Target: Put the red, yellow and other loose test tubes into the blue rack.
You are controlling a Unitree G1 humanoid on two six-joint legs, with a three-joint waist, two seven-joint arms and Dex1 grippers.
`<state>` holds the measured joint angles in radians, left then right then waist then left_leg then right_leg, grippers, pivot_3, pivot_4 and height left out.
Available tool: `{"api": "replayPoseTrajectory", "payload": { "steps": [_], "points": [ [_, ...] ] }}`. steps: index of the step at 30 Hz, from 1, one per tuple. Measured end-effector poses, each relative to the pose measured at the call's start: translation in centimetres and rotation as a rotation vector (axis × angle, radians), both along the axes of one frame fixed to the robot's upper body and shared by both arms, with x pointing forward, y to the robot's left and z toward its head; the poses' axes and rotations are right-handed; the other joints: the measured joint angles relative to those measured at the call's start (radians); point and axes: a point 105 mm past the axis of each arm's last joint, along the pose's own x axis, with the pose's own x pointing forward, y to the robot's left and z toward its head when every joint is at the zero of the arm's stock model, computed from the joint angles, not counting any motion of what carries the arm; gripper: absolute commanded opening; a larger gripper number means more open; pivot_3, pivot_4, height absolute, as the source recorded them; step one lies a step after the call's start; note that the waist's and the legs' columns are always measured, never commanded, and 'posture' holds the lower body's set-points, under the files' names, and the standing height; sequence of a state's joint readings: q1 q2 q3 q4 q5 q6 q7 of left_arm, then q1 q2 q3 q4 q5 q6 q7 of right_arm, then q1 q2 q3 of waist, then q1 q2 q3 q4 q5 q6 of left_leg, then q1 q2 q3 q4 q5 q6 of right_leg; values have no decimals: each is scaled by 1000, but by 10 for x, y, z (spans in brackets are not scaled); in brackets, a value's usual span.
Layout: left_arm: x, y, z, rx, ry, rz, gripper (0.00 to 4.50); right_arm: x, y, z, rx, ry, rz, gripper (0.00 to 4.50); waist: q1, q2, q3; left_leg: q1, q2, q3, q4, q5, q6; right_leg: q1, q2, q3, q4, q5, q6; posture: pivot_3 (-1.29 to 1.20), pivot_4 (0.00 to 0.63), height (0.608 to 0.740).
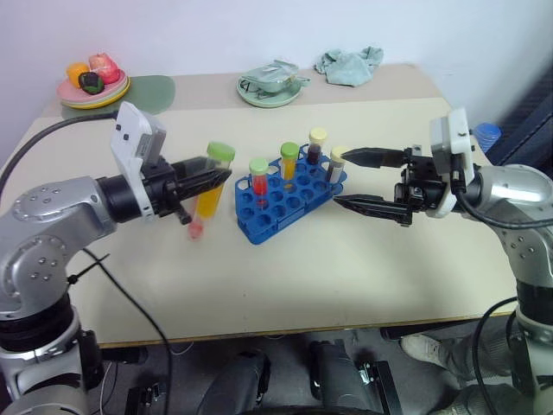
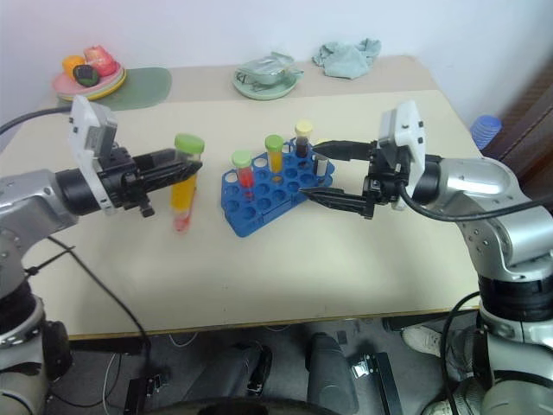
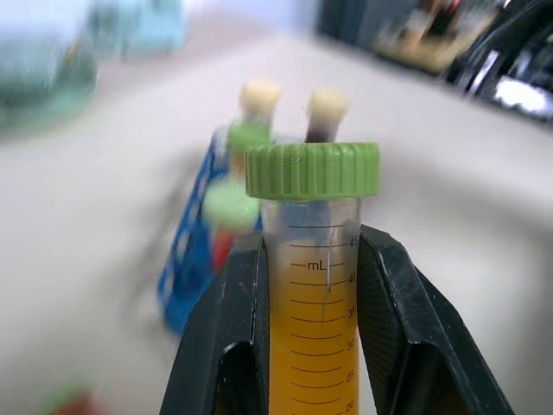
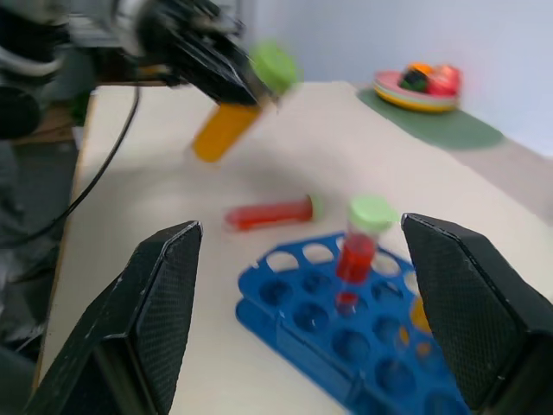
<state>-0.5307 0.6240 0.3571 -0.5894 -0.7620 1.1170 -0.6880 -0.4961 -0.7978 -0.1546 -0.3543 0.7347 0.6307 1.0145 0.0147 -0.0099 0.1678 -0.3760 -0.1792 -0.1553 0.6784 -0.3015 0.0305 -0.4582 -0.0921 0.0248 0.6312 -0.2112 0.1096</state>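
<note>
My left gripper is shut on a yellow test tube with a green cap, held upright above the table to the left of the blue rack. The left wrist view shows that tube clamped between both fingers. A red test tube lies on its side on the table just below the held one. The rack holds several capped tubes: red, yellow and dark brown. My right gripper stands open at the rack's right end, empty.
A plate of toy fruit on a green mat sits at the back left. A green dish and a crumpled cloth lie at the back. A blue object stands beyond the table's right edge.
</note>
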Motion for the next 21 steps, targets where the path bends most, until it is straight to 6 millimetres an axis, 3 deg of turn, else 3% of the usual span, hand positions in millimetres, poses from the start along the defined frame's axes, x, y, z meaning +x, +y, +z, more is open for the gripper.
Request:
{"api": "replayPoseTrajectory", "payload": {
  "steps": [4,7,11,15,21],
  "points": [
    [8,-28,1,-59,-116,-94,754,-7,-10,2,14,-9,-89,3791,9,0,0,1,0,0,1,-1,1,2,0,0,-1,0,0,0,150,740],
    [26,-50,-2,-131,-167,-125,754,-13,-20,-4,25,8,-184,3791,25,0,0,1,0,2,0,-1,2,2,0,0,-2,0,0,0,150,740],
    [53,-74,-5,-188,-245,-84,754,-22,-27,-10,29,10,-297,3791,29,-1,0,0,0,2,1,-2,3,2,-1,0,-2,0,1,0,150,740],
    [79,-92,-21,-166,-290,-14,754,-34,-35,-18,34,23,-400,3791,25,0,-1,1,0,5,1,-2,3,1,-1,2,-2,1,1,0,150,740],
    [87,-118,-39,-198,-261,-44,754,-50,-38,-29,22,45,-477,3791,26,-1,-1,1,0,6,1,-2,4,2,0,2,-2,1,2,0,150,740]
  ]
}}
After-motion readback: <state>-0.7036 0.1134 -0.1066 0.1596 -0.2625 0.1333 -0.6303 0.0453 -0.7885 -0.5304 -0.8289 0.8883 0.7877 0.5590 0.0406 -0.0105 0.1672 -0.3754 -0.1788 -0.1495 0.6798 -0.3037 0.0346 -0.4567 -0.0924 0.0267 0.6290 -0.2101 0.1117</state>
